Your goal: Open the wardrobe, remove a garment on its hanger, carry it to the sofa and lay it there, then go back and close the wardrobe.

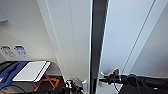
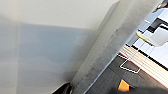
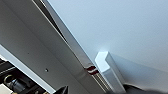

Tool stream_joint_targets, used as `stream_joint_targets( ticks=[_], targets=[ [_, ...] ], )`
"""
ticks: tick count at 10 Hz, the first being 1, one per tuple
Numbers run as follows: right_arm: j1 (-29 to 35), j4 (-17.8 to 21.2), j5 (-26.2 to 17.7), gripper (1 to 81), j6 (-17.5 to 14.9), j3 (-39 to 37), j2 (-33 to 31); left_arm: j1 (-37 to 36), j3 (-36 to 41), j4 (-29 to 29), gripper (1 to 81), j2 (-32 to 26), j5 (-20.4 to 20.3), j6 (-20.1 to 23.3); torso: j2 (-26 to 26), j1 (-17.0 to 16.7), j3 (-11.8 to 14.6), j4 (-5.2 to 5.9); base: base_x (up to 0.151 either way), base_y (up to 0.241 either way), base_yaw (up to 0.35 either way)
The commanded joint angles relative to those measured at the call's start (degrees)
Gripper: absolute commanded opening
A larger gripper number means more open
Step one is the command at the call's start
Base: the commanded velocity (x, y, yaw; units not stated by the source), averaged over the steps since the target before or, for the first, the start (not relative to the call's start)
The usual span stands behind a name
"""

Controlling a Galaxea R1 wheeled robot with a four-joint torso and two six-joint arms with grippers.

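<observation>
The wardrobe (image 1: 72, 37) fills the head view as two tall white doors with a narrow dark gap (image 1: 98, 37) between them. My right gripper (image 1: 102, 80) reaches in from the right to the right door's small white handle (image 3: 107, 67), close to the seam. Low down, my left gripper (image 1: 75, 87) is at the left door (image 2: 50, 50), beside its handle (image 1: 85, 86). The right door's edge carries a small red and white mark (image 3: 91, 70). The garment and its hanger are hidden behind the doors.
To the left of the wardrobe are a white flat panel (image 1: 30, 71), a blue object (image 1: 10, 72) and an orange shape on the dark floor (image 1: 47, 82). The left wrist view catches dark floor with an orange marker (image 2: 123, 85) and white furniture (image 2: 155, 37).
</observation>
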Motion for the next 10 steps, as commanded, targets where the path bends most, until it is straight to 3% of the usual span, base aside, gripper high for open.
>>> stream_joint_targets(
  ticks=[1,7,10],
  targets=[
    [4.9,1.4,-3.8,81.1,0.9,6.8,0.5,-3.9,14.1,-1.9,81.1,1.8,-4.4,0.3,0.0,0.0,0.0,0.0,0.0,0.0,0.0],
    [3.9,1.4,-1.9,81.1,0.9,11.1,-4.4,-0.4,23.0,-1.2,81.1,-8.5,-5.1,0.6,0.0,0.0,0.0,0.0,0.0,0.0,0.0],
    [2.8,1.4,-1.1,81.1,0.9,13.7,-7.5,2.7,24.1,0.2,81.1,-9.7,-5.1,0.6,0.0,0.0,0.0,0.0,0.0,0.0,0.0]
  ],
)
